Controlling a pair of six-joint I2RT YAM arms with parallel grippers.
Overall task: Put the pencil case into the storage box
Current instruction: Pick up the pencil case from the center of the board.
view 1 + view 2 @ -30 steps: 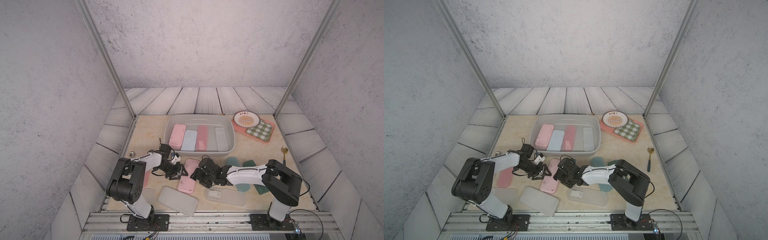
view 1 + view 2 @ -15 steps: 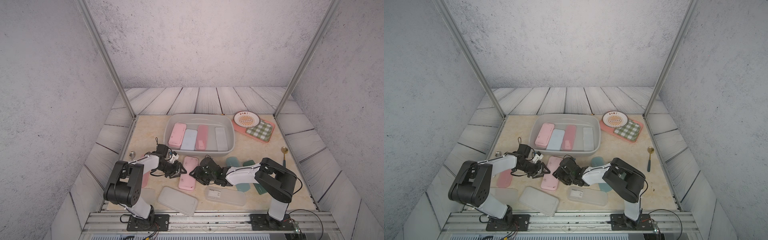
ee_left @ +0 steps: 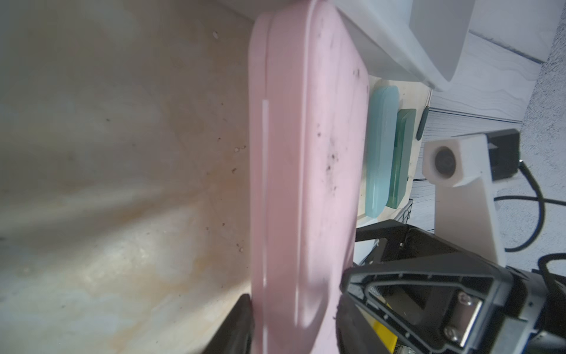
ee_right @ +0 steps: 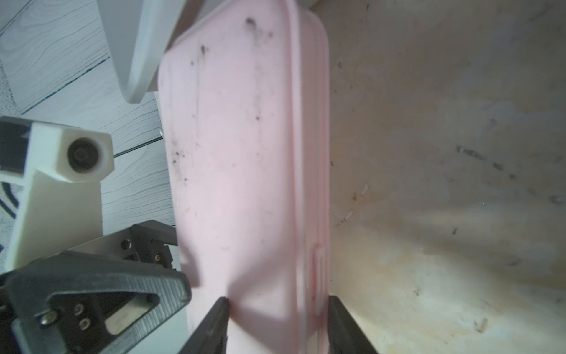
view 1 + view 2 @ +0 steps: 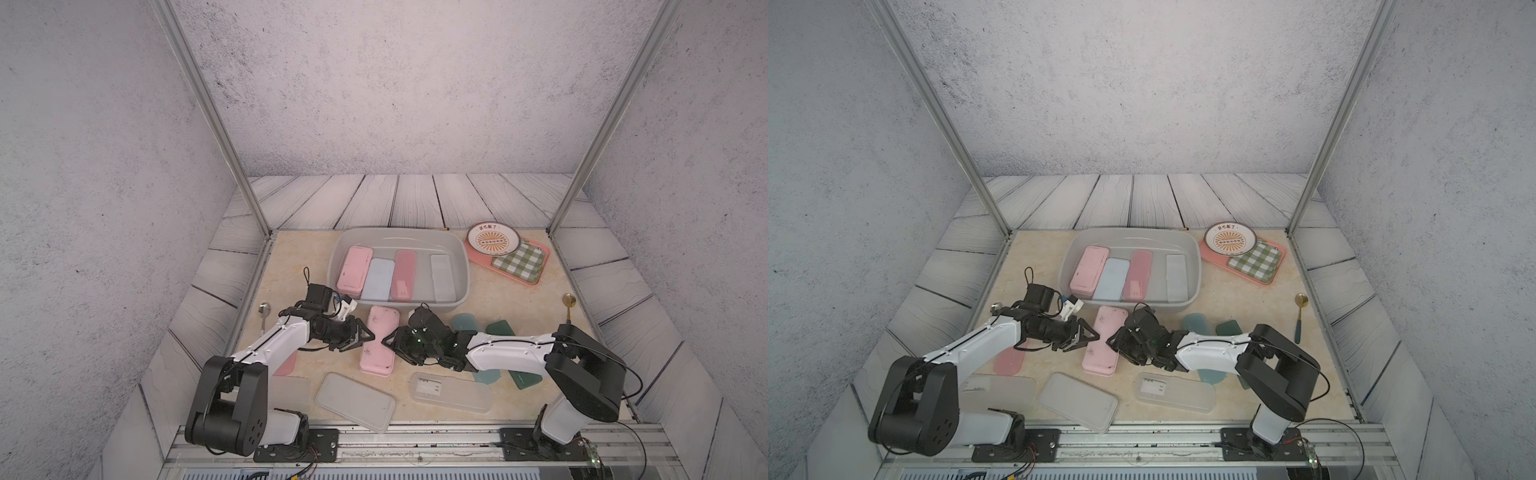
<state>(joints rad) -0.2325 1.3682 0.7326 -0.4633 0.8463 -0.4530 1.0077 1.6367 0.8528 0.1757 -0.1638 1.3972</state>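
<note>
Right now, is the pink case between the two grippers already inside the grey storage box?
No, the pink pencil case is outside the storage box, in front of its near wall.

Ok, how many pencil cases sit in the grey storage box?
4 in the grey plastic storage box, left to right: pink case, pale blue case, translucent rose case, pale grey case. None looks hidden.

Scuffed matt pink plastic pencil case point(image 5: 377, 356), smooth grey plastic storage box point(image 5: 440, 306), glossy marbled tabletop point(image 5: 299, 266)
</note>
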